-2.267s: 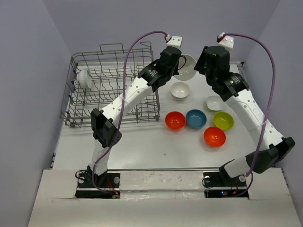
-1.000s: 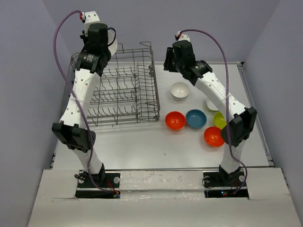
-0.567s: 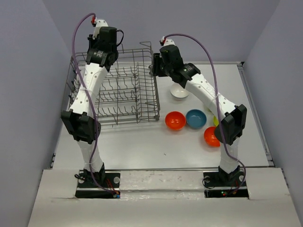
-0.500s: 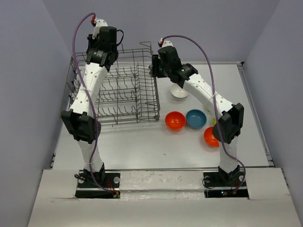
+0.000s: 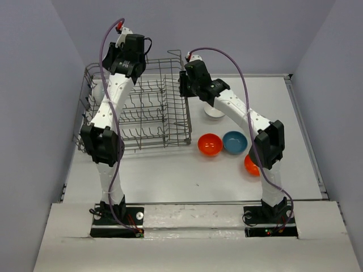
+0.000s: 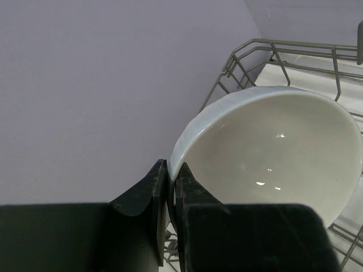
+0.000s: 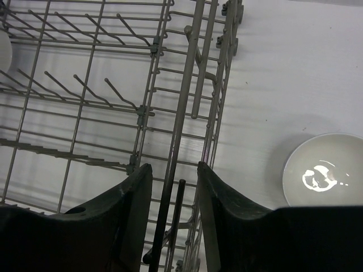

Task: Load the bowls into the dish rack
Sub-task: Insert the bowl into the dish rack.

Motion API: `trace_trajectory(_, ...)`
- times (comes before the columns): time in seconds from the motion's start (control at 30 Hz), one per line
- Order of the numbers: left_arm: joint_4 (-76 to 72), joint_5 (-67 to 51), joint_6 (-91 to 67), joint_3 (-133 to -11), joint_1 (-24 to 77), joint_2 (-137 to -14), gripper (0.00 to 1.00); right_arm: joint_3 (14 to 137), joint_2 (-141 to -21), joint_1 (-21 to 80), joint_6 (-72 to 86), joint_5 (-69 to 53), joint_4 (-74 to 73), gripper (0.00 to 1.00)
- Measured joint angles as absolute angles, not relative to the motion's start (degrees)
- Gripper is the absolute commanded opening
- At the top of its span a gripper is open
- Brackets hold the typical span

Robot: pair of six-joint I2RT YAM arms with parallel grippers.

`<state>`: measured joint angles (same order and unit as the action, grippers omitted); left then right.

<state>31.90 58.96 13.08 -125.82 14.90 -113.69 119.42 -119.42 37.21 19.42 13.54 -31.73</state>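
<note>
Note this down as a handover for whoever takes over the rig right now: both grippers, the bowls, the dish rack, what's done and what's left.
Left gripper: shut on the rim of a white bowl, held over the far side of the dish rack.
Right gripper: open, empty, jaws astride the rack's right wall wire.
On the table: a second white bowl, an orange bowl, a blue bowl, and an orange-red bowl partly behind the right arm, which may hide more.
Done: cannot confirm any bowl seated in the rack.
Left: seat the held bowl, then load the rest.
</note>
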Motion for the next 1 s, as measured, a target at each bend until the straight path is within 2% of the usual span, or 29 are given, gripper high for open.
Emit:
trace_trajectory(0.1, 30.4, 60.1, 15.1, -125.0, 14.9, -115.1, 0.00, 119.2, -119.4, 37.2, 19.4, 13.4, -31.3, 0.35)
trace_trajectory(0.13, 29.5, 60.6, 15.9, -124.6, 14.9, -115.8, 0.00, 119.1, -119.4, 37.2, 19.4, 13.3, -31.3, 0.28)
trace_trajectory(0.23, 27.5, 62.4, 18.7, -123.7, 14.9, -117.5, 0.00, 119.1, -119.4, 37.6, 19.6, 13.2, -31.1, 0.18)
trace_trajectory(0.4, 22.9, 65.2, 23.9, -122.0, 14.5, -120.3, 0.00, 119.0, -119.4, 38.3, 19.0, 18.4, -30.4, 0.05)
trace_trajectory(0.5, 18.9, 66.3, 27.3, -119.0, 14.2, -120.7, 0.00, 118.1, -119.4, 38.1, 20.4, 19.9, -28.7, 0.01)
trace_trajectory(0.7, 7.0, 69.3, 36.7, -109.4, 14.0, -120.7, 0.00, 117.1, -118.9, 37.5, 20.1, 18.0, -27.8, 0.01)
trace_trajectory(1.0, -0.2, 73.5, 43.4, -108.7, 14.0, -120.7, 0.00, 114.0, -117.1, 37.9, 21.8, 20.6, -25.9, 0.01)
